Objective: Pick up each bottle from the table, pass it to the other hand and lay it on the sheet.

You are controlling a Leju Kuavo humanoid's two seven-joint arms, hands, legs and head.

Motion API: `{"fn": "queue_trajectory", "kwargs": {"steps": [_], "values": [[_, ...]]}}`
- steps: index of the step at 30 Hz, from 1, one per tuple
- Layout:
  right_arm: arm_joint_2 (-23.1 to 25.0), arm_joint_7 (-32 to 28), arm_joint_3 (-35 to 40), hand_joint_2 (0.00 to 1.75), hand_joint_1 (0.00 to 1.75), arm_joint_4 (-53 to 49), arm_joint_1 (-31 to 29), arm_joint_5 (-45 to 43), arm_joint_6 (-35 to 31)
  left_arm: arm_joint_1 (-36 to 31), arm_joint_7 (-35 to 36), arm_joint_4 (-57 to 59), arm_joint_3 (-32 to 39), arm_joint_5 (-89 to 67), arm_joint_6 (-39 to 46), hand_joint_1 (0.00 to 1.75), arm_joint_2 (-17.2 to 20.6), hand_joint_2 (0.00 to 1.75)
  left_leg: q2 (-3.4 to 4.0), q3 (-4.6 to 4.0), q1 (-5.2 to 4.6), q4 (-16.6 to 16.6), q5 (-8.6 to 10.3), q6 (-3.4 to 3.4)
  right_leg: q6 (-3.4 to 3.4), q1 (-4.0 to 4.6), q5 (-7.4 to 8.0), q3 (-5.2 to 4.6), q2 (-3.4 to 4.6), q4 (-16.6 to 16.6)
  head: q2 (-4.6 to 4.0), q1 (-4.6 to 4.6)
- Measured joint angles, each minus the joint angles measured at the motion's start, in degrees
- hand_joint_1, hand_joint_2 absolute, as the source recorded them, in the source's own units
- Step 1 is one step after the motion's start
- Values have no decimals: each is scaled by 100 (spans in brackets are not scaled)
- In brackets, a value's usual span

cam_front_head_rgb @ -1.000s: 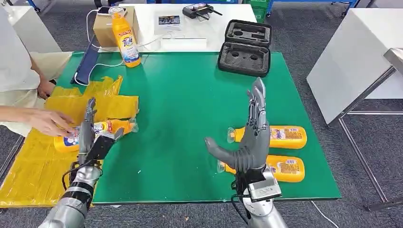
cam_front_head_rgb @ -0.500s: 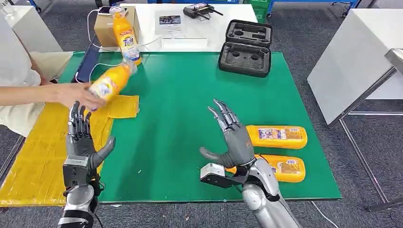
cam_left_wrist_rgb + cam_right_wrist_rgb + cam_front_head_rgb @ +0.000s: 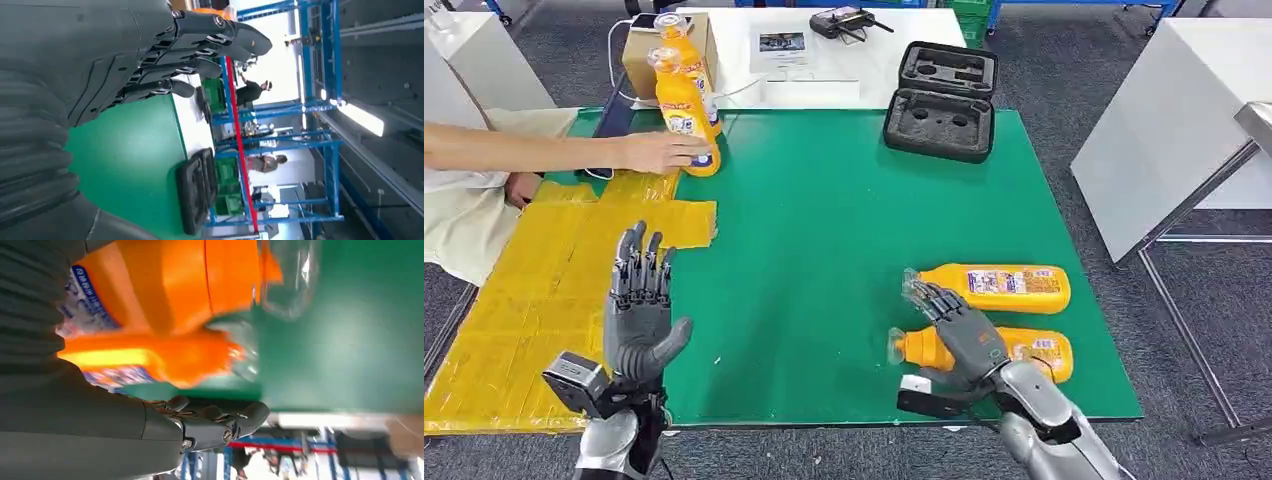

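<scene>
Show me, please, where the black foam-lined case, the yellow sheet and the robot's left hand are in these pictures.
Black foam-lined case [image 3: 941, 97], head view, on the hinge between its two halves.
Yellow sheet [image 3: 519, 310], head view, on a bare stretch of its middle.
Left hand [image 3: 639, 312], head view, on the palm.

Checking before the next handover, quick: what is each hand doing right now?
Left hand: open, fingers spread, holding nothing, above the yellow sheet's edge.
Right hand: open, reaching over the nearer lying bottle, not gripping it yet.
</scene>
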Motion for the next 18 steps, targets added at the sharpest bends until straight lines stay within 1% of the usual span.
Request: {"fn": "queue_trajectory", "kwargs": {"steps": [7, 10, 18], "values": [[-423, 91, -199, 175, 0, 147, 9, -63, 401, -6, 88, 7, -169, -2, -88, 0, -28, 175, 1, 1, 0, 0, 1, 1, 1, -1, 1, 0, 0, 0, 0, 0], [-573, 91, -289, 175, 0, 232, 21, -109, 468, -17, 116, 15, -249, -41, -101, 0, -28, 175, 2, 0, -4, 0, 0, 1, 2, -4, 1, 0, 0, 0, 0, 0], [-768, 91, -440, 175, 0, 378, -20, -182, 538, -43, 140, 22, -389, -52, -101, 0, -31, 175, 2, 1, -5, 0, 0, 3, 2, -5, 1, 1, 0, 0, 0, -2]]}}
